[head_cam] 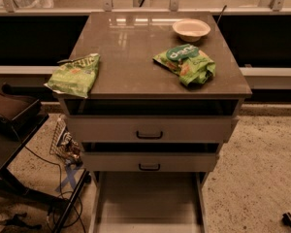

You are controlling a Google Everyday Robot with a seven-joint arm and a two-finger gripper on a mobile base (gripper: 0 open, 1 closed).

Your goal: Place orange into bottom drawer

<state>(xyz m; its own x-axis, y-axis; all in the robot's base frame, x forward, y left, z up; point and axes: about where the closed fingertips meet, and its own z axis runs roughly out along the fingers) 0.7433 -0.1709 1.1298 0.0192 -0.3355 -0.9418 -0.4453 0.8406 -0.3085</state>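
Your arm and its gripper lie outside this view, so you cannot tell the arm's pose, how wide the claw stands or whether it holds anything. The orange is not visible here either. The bottom drawer (148, 198) is pulled out toward you at the near foot of the grey cabinet (136, 52), below two drawer fronts (149, 128) with black handles, while on top a white bowl (191, 29) sits far right, one green chip bag (185, 63) just nearer than it and another chip bag (73, 75) at the left edge.

Speckled floor (262, 169), grey cabinet (131, 67), dim light.
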